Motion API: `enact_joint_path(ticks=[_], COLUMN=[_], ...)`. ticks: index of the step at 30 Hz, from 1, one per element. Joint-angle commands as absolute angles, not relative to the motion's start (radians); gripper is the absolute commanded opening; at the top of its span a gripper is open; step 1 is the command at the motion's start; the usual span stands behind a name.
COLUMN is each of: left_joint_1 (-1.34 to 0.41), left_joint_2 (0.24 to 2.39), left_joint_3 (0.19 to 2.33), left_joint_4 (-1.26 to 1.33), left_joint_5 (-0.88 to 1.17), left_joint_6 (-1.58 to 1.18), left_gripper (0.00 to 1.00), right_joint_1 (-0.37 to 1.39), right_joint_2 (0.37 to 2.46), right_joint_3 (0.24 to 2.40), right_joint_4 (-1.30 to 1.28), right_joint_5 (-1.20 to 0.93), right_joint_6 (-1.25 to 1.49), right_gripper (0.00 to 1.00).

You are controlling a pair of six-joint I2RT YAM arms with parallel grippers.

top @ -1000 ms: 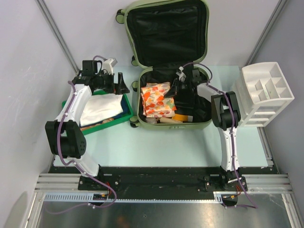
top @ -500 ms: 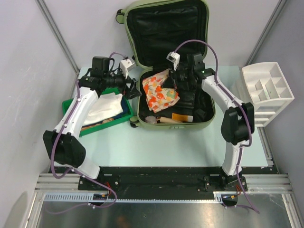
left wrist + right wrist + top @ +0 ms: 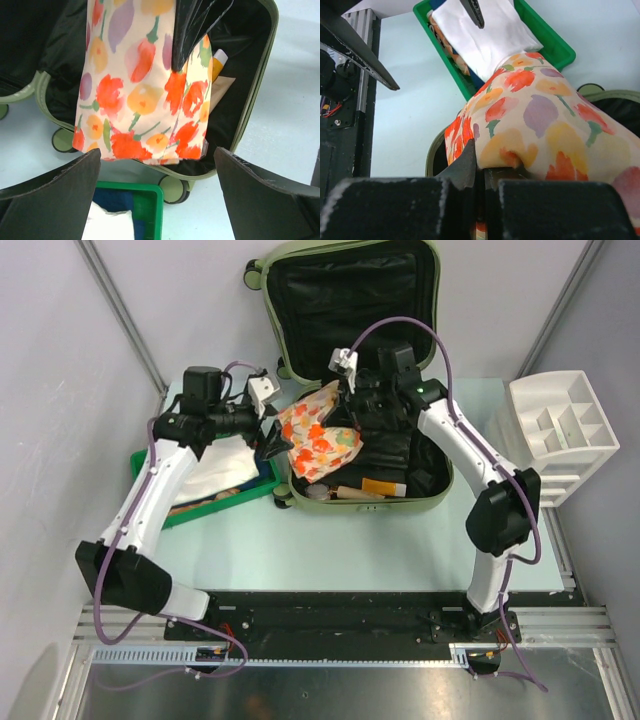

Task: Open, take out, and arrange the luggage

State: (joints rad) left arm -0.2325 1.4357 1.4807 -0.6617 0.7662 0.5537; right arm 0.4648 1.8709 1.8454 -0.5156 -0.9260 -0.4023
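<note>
The pale olive-green luggage [image 3: 352, 502] lies open, its black-lined lid propped up at the back. My right gripper [image 3: 343, 392] is shut on a floral cloth [image 3: 318, 432] and holds it lifted over the luggage's left rim; the cloth drapes down in the right wrist view [image 3: 545, 125] and hangs in the left wrist view [image 3: 140, 85]. My left gripper [image 3: 277, 432] is open and empty, just left of the hanging cloth, above the tray's right end. A small orange item [image 3: 378, 486] and a tube lie on the luggage floor.
A green tray [image 3: 262, 483] with white folded cloth [image 3: 215, 468] sits left of the luggage, also seen in the right wrist view [image 3: 555, 47]. A white compartmented organizer [image 3: 560, 435] stands at the right. Grey walls close in the back.
My right gripper has lifted the floral cloth out of the luggage and carried it up and left. My left gripper has swung right toward the cloth, off the tray.
</note>
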Motion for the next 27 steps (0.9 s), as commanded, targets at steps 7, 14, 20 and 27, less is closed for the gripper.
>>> enact_joint_path(ticks=[7, 14, 20, 27], left_joint_1=[-0.342, -0.376, -0.376, -0.348], left_joint_2=[1.356, 1.387, 1.326, 1.310], left_joint_3=[1.417, 1.390, 1.322, 1.316], left_joint_4=[-0.650, -0.650, -0.649, -0.650], left_joint_5=[0.715, 0.669, 0.669, 0.693], left_joint_6=[0.790, 0.805, 0.801, 0.640], left_gripper=[1.00, 0.93, 0.49, 0.00], right_joint_1=[0.567, 0.607, 0.612, 0.606], right_joint_2=[1.919, 1.895, 1.870, 1.864], right_joint_3=[2.016, 2.046, 2.039, 2.037], right_joint_4=[-0.612, -0.641, -0.621, -0.506], right_joint_5=[-0.997, -1.083, -1.101, -1.117], right_joint_6=[-0.370, -0.328, -0.290, -0.143], right_gripper=[0.00, 0.00, 0.00, 0.09])
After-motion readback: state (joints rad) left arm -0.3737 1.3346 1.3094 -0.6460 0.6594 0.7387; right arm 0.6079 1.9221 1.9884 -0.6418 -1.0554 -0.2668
